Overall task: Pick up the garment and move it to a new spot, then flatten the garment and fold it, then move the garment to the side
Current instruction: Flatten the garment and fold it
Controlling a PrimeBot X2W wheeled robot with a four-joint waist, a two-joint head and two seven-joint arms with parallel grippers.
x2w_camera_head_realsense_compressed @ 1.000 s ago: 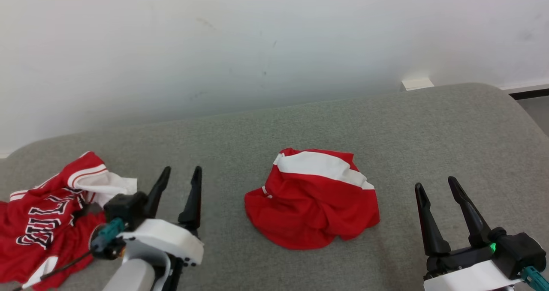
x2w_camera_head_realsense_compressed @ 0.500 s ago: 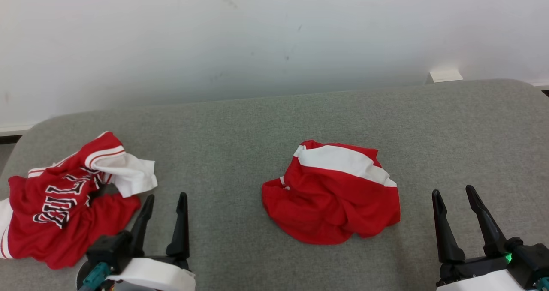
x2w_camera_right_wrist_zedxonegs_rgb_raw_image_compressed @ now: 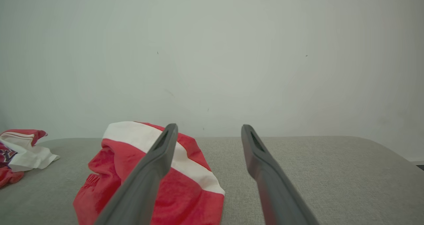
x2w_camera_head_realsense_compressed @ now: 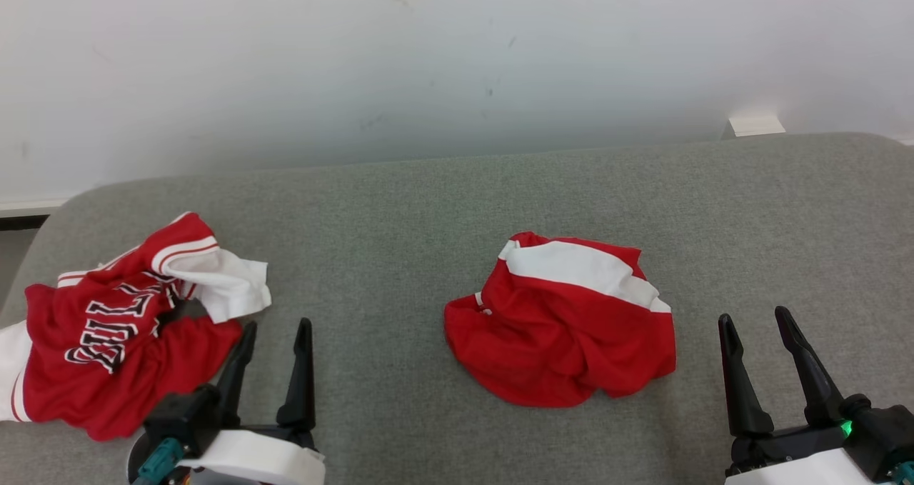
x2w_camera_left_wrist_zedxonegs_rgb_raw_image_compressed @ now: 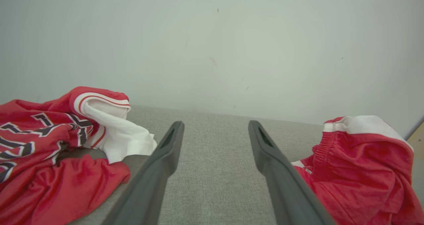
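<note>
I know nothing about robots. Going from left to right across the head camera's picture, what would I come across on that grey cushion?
Crumpled red jersey with black-and-white lettering → left fingers, spread apart → crumpled red shorts with a white band → right fingers, also spread apart.
</note>
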